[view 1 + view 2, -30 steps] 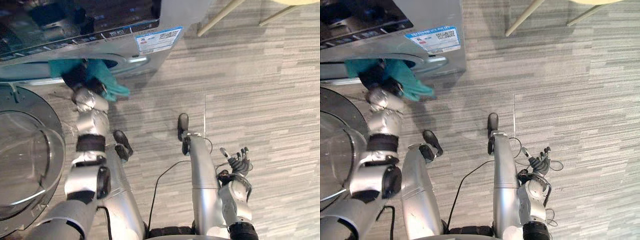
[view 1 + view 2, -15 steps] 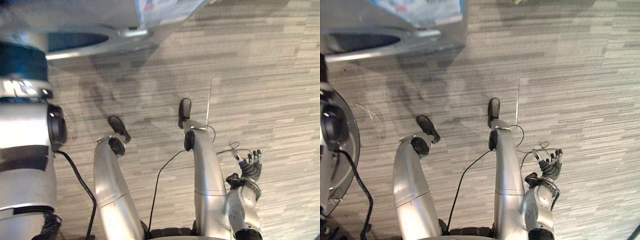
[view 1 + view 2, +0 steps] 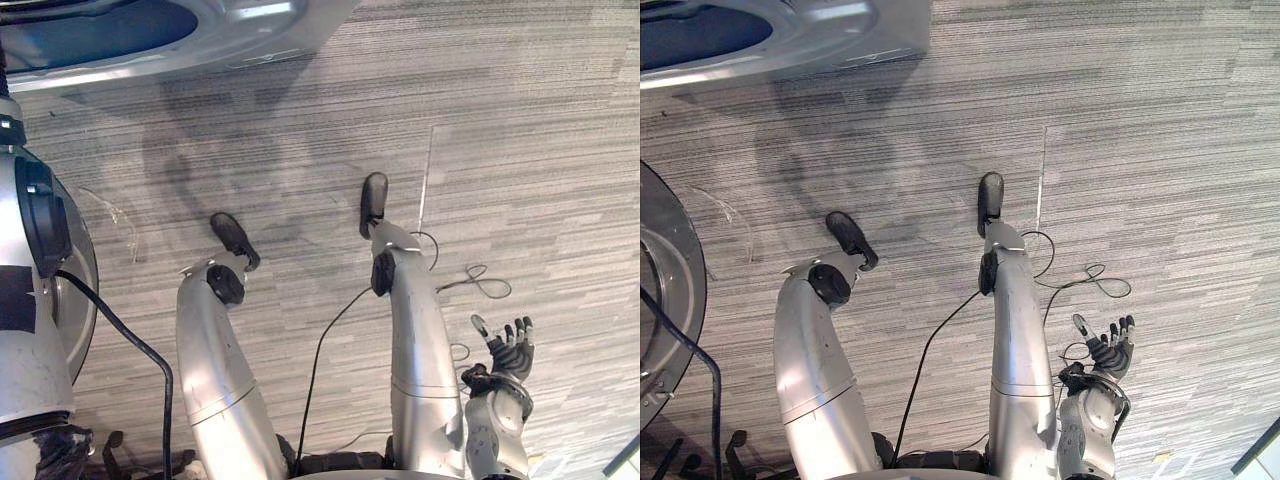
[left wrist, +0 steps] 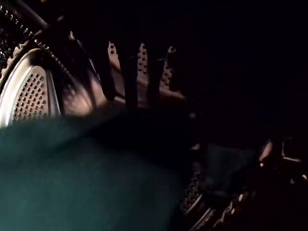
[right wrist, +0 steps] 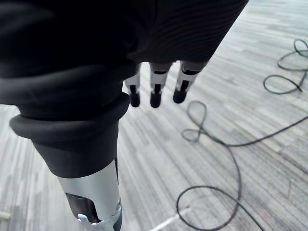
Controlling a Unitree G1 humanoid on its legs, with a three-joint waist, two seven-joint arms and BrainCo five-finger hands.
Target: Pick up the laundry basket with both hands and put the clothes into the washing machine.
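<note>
— Where's the left hand (image 4: 130,77)?
— I see it inside the drum (image 4: 29,86), fingers stretched straight over the teal cloth (image 4: 86,178) lying there. Whether they touch it, I cannot tell.
— And the right hand (image 3: 505,350)?
— Low over the floor (image 3: 540,150), fingers spread, empty.

A laundry area is indicated: a front-loading washer (image 3: 270,25) is seen at the far edge with its round door (image 3: 670,260) swung open, a perforated steel drum (image 4: 29,86) is viewed from inside, and grey plank flooring (image 3: 540,130) is laid throughout.
</note>
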